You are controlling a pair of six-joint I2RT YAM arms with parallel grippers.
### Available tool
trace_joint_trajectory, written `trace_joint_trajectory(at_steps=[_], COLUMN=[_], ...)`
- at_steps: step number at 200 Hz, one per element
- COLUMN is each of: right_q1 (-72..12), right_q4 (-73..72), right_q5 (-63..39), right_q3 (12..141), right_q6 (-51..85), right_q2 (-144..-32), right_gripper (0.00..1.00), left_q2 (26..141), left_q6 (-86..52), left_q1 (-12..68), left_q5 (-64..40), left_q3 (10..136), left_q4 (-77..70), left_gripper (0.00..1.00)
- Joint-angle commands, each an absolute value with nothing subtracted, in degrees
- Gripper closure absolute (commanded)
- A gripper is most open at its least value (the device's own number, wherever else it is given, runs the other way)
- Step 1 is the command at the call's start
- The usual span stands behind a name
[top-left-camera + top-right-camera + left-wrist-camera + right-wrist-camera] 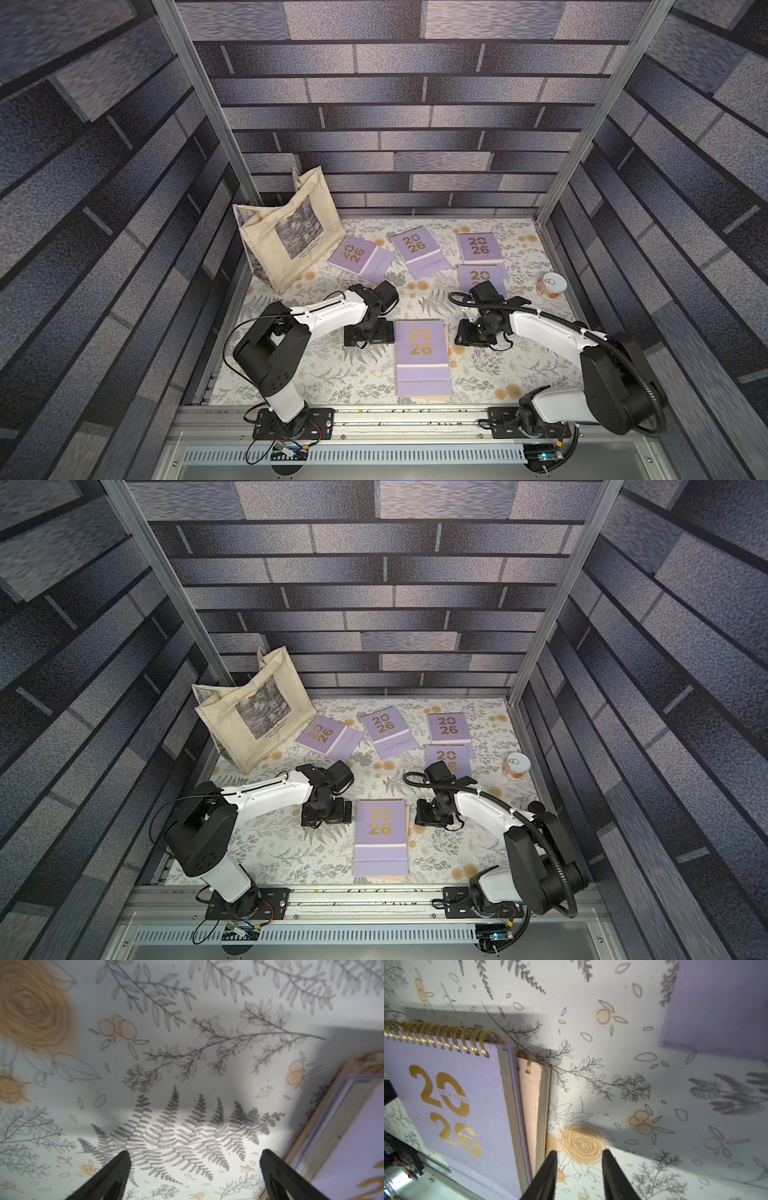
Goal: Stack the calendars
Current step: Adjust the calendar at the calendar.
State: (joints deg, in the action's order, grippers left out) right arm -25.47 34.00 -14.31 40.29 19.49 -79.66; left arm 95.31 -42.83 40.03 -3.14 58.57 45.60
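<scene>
Floral cloth (332, 382) bears lilac-on-peach stack (422, 353); left gripper (196, 1153) wide open, right gripper (579, 1152) part-open, both empty. Advise squaring edges before adding more.

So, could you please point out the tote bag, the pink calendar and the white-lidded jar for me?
tote bag (297, 232): a top view, on the grey print of its front panel.
pink calendar (528, 1105): right wrist view, on the exposed strip of its cover.
white-lidded jar (552, 282): a top view, on its lid.
</scene>
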Motion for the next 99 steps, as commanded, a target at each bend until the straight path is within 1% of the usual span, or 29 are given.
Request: trace_joint_trajectory(at_steps=[1, 99], right_q1=[-25.8, -28.7], right_q4=[32.6, 31.2], right_q5=[-12.1, -6.6], right_q3=[40.0, 43.9], right_q6=[20.6, 22.7], right_q2=[-80.5, -86.3], right_gripper=[0.62, 0.63], left_q2=[93.4, 98.3], left_q6=[-39.5, -37.9], left_q1=[37.9, 37.0], left_q5=[-1.4, -2.6], left_q3=[59.1, 62.8], left_q4=[48.1, 46.1], left_gripper=[0.00, 0.00])
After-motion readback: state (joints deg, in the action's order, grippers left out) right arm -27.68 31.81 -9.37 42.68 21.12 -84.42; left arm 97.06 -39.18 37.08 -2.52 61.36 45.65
